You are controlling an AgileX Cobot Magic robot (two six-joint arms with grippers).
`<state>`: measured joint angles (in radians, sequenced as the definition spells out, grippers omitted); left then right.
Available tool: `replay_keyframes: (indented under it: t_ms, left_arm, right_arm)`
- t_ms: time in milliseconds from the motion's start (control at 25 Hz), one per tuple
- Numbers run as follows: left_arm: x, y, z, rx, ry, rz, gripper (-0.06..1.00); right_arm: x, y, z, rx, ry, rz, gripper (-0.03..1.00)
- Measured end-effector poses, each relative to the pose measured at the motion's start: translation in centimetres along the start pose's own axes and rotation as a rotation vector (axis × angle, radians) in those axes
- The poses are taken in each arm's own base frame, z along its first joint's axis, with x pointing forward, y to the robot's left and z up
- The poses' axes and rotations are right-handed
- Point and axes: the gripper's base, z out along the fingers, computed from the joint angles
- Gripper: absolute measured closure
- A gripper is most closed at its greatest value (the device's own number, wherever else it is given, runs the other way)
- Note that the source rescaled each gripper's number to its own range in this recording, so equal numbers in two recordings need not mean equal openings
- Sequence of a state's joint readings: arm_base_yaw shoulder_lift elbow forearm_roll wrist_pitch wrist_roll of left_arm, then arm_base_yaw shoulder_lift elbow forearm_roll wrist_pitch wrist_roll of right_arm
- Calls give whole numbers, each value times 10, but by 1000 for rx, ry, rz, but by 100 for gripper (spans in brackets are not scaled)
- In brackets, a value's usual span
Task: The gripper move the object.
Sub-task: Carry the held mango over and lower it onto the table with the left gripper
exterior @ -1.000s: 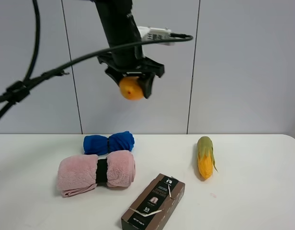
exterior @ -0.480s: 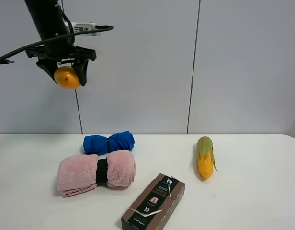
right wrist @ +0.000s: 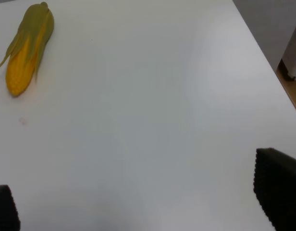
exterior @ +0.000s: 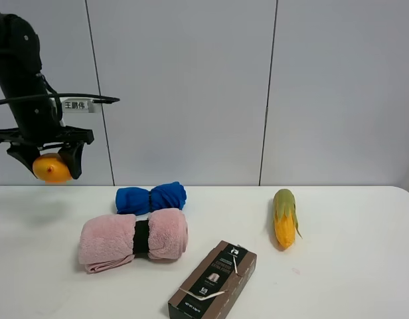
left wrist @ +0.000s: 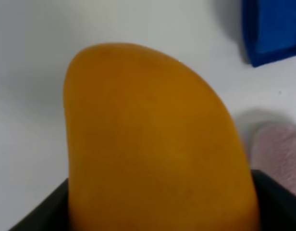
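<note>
Nearest, a dark box [exterior: 212, 279] is cut off at its lower end by the picture edge. Behind it, a pink towel roll [exterior: 133, 240], a blue towel roll [exterior: 150, 197] and a corn cob [exterior: 284, 218] are laid on the white table [exterior: 350, 266]. At the far left, above the table, the mango [exterior: 49, 170] is clamped in the left gripper [exterior: 50, 163], and its sides are hidden by the jaws. Of the right gripper [right wrist: 141, 202] only two dark fingertips are seen, spread wide around nothing.

High frontal overview; downward wrist close-ups

object [left wrist: 153, 144] cropped by left-wrist frame bottom; right pincer [right wrist: 138, 202] seen only at corners; box [exterior: 213, 279] print likely unreadable.
</note>
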<state>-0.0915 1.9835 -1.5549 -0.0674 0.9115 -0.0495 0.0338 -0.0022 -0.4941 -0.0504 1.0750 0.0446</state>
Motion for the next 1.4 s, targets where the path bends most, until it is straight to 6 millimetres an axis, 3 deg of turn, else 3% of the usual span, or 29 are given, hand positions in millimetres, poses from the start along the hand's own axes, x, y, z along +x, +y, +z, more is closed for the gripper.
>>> replay_keyframes:
  t_ms: [200, 400, 680, 920, 1200, 1240, 1280, 1320, 1400]
  left_arm:
    - [42, 1, 22, 62, -101, -94, 93]
    - [71, 8, 47, 18, -110, -16, 93]
    - [72, 15, 53, -10, -174, 24, 93]
    - [77, 18, 80, -19, -126, 56, 93]
    - [79, 19, 89, -28, -118, 162, 93]
    - [79, 19, 89, -29, -122, 170, 87]
    - [78, 19, 89, -29, -129, 172, 69]
    - [77, 19, 89, -30, -140, 173, 42]
    - [76, 19, 89, -31, -155, 171, 11]
  right_arm:
    - [0, 0, 0, 0, 0, 0, -3]
    - [0, 0, 0, 0, 0, 0, -3]
    - [0, 0, 0, 0, 0, 0, -3]
    - [0, 0, 0, 0, 0, 0, -3]
    - [0, 0, 0, 0, 0, 0, -3]
    - [0, 0, 0, 0, 0, 0, -3]
    - [0, 0, 0, 0, 0, 0, -3]
    - [0, 0, 0, 0, 0, 0, -3]
    - [0, 0, 0, 0, 0, 0, -3]
